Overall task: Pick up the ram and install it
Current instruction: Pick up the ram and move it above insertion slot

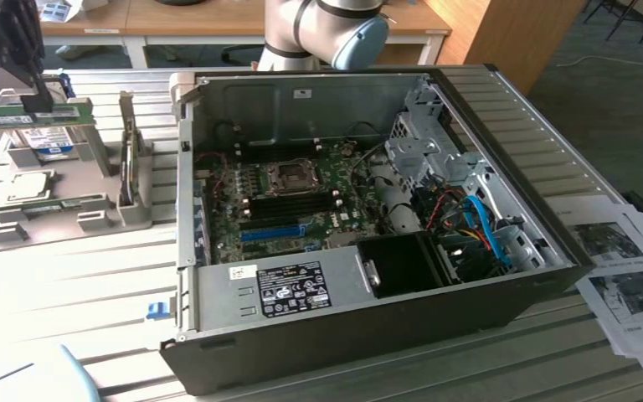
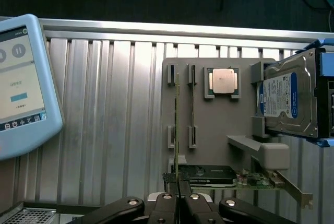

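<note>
— Where's the ram, seen from the camera off the arm?

— Far over on the exterior view's left. The gripper (image 1: pixel 26 99) hangs above the grey holder (image 1: pixel 76 226) with the ram (image 1: pixel 9 115) clamped in it, a green strip lying level with a white label on its face.

— And the computer?

— The open computer case (image 1: pixel 333 343) lies on its side in the middle of the ribbed table (image 1: pixel 87 293), well apart from the ram. Inside, the motherboard (image 1: pixel 232 188) shows its black slots (image 1: pixel 294 205), and there's a blue slot (image 1: pixel 271 233) nearer the power supply (image 1: pixel 288 285). The arm's grey and blue joint (image 1: pixel 321 29) stands behind the case, and printed papers (image 1: pixel 623 268) lie at the exterior view's right.

— What about from the wrist?

— There the two fingers are pressed together on the ram (image 2: pixel 176 125). It shows edge-on as a thin line running away from the gripper (image 2: pixel 177 179) across the holder (image 2: pixel 214 125). It lines up with one pair of the holder's brackets, though I can't tell whether it's clear of them.

— Anything else on that holder?

— A processor chip (image 2: pixel 223 81) sits in its square pocket, a hard drive (image 2: pixel 287 96) stands on edge beside it, and a graphics card (image 2: pixel 214 174) lies near the gripper. A touch-screen pendant (image 2: pixel 21 83) rests on the table, well apart from the holder
</note>
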Tool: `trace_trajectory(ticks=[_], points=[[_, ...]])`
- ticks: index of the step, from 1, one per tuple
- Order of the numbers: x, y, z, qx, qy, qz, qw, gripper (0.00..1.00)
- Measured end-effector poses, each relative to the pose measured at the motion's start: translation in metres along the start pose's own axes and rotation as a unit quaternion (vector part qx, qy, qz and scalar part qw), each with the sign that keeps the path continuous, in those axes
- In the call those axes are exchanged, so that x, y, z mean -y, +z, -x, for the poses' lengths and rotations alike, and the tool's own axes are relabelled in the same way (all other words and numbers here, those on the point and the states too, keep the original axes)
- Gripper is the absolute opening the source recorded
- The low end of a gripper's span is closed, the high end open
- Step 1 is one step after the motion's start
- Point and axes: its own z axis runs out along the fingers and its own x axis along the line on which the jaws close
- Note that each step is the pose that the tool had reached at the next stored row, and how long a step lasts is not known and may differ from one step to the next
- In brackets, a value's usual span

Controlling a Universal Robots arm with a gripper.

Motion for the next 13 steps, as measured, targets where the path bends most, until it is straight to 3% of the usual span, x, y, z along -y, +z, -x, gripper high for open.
trace_trajectory(ticks=[13], points=[[0.0035,-0.0002,-0.0001,0.0,0.0,0.0002,1.0,0.11]])
